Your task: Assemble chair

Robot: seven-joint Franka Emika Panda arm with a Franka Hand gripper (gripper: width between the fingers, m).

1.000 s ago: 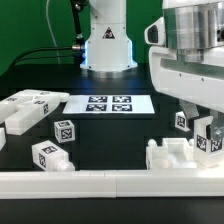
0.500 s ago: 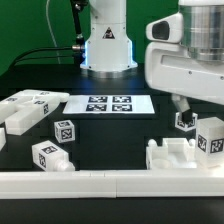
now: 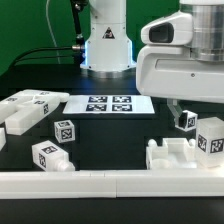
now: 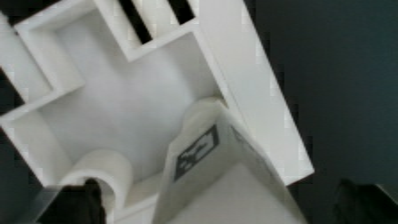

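Note:
The chair stands partly built at the exterior view's right: a low white panel assembly [image 3: 180, 157] rests against the border rail, with an upright tagged leg [image 3: 211, 138] on its right end. A second small tagged piece [image 3: 187, 121] stands just behind it. My gripper [image 3: 196, 106] hangs open around the leg and is not touching it. In the wrist view the slotted white panel [image 4: 151, 90] and the tagged leg [image 4: 201, 146] lie below my gripper [image 4: 210, 205]. One dark finger [image 4: 71, 202] shows at each side, clear of the leg.
The marker board [image 3: 110, 104] lies mid-table before the robot base [image 3: 106, 45]. Loose tagged chair parts lie at the exterior view's left: a flat panel [image 3: 30, 104], a block [image 3: 63, 130], another block [image 3: 50, 155]. The long white border rail [image 3: 90, 182] runs along the front.
The gripper was shut on the upright leg; it has let go and opened wide. The leg stays standing on the assembly.

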